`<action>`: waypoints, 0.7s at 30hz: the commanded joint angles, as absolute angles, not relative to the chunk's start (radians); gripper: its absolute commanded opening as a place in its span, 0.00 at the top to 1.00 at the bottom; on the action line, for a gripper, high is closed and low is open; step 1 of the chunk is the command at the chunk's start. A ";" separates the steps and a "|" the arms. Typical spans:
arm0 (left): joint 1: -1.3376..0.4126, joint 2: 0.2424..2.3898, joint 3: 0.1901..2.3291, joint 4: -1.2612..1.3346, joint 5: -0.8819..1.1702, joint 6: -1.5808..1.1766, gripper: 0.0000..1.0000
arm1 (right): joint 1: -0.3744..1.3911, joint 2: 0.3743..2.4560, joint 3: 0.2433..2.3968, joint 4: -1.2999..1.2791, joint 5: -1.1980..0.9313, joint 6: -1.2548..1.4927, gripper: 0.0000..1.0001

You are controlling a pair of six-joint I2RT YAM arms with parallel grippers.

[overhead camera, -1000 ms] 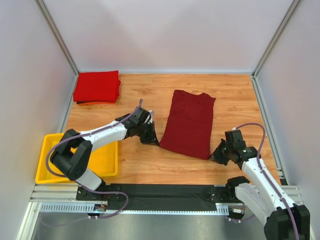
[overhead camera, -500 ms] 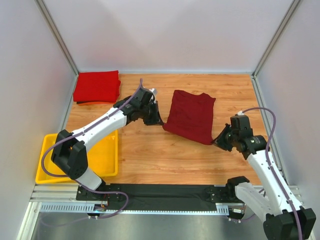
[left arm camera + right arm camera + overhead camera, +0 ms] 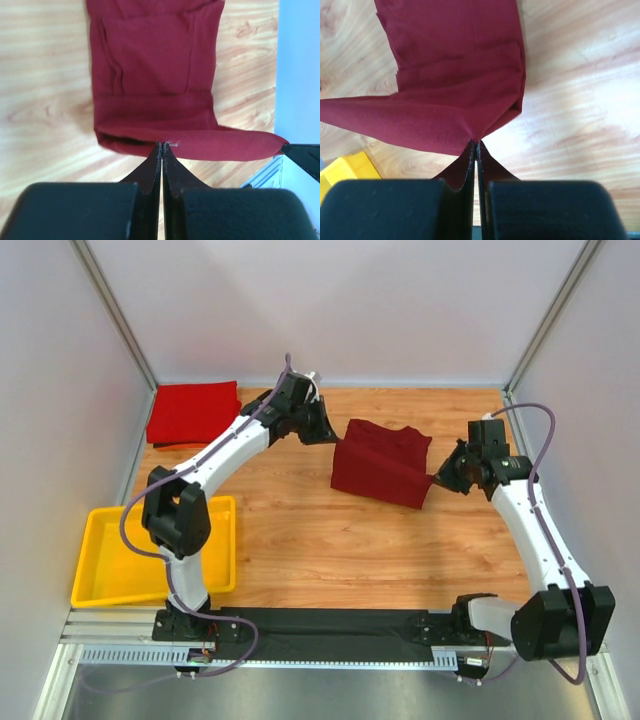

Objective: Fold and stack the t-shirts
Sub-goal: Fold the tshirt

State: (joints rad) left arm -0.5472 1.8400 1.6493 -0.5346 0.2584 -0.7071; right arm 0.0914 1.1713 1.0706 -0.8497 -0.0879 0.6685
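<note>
Both pairs of jaws, pinching the hem of the maroon shirt [image 3: 385,465], have swept it toward twelve o'clock; I judge this half-fold still midway.

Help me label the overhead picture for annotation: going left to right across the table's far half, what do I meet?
In order: red shirt → left gripper → maroon shirt → right gripper.
</note>
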 commanded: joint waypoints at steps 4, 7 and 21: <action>-0.496 1.973 1.807 -0.410 0.331 -0.706 1.00 | 0.040 1.310 1.238 -0.769 -0.095 0.604 1.00; -0.471 2.032 1.861 -0.365 0.354 -0.729 1.00 | 0.014 1.365 1.272 -0.721 -0.109 0.597 1.00; -0.451 2.330 2.084 -0.063 0.468 -0.833 1.00 | -0.060 1.600 1.359 -0.477 -0.221 0.597 1.00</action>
